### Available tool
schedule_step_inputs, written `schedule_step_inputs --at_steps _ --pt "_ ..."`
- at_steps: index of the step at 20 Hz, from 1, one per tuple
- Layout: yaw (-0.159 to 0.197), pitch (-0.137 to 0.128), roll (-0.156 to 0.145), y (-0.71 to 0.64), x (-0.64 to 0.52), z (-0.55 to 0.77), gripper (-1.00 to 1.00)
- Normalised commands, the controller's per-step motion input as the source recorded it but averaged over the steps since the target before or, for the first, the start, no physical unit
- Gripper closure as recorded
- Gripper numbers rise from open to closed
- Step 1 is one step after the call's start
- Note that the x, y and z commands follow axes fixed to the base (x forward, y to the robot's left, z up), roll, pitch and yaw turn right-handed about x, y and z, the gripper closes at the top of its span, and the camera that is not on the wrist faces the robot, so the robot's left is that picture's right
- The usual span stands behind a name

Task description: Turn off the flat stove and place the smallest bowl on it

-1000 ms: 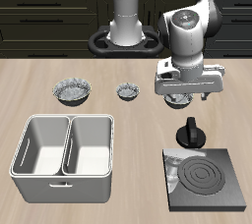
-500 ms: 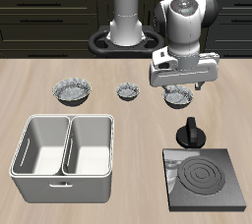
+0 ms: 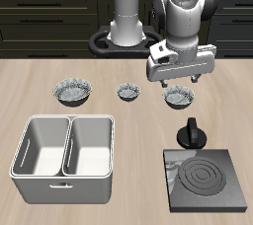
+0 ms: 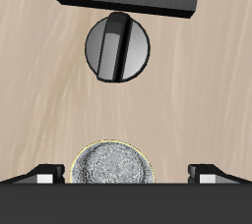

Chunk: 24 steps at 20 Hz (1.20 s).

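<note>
Hand (image 3: 179,79) has lifted and pulled back away from the surface (image 3: 119,120) since a second ago; it was low over the mid-sized crinkled bowl (image 3: 179,96), now it hangs above it, fingers spread and empty. Wrist view shows both fingertips (image 4: 41,172) wide apart, with that bowl below between them and the black knob (image 4: 118,48) beyond it.

Flat stove (image 3: 205,178) sits near the front edge, coil rings dark, so the turn-off step looks done. Step in hand: going for the bowl.

Smallest bowl (image 3: 128,93) sits on the surface just beside the mid-sized one, between it and the widest crinkled bowl (image 3: 74,92). White twin-compartment bin (image 3: 64,158) is nearer the front.

Next move calls for shifting sideways over the smallest bowl, not the one under the hand now, then descending and pinching its fluted rim. Risk: grabbing the wrong bowl.
</note>
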Motion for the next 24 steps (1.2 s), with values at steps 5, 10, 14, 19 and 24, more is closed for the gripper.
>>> schedule_step_inputs --at_steps 5,10,14,19,24 --pt "-0.004 -0.028 -0.02 -0.06 -0.23 0.21 -1.0" --pt "0.019 -0.023 -0.021 -0.08 -0.18 0.18 -1.0" --pt "-0.031 0.01 -0.022 -0.19 -0.08 0.01 -1.0" --pt "-0.007 0.005 -0.019 -0.16 -0.11 -0.14 -1.0" --pt "0.0 0.006 -0.011 -0.25 -0.11 -0.16 -1.0"
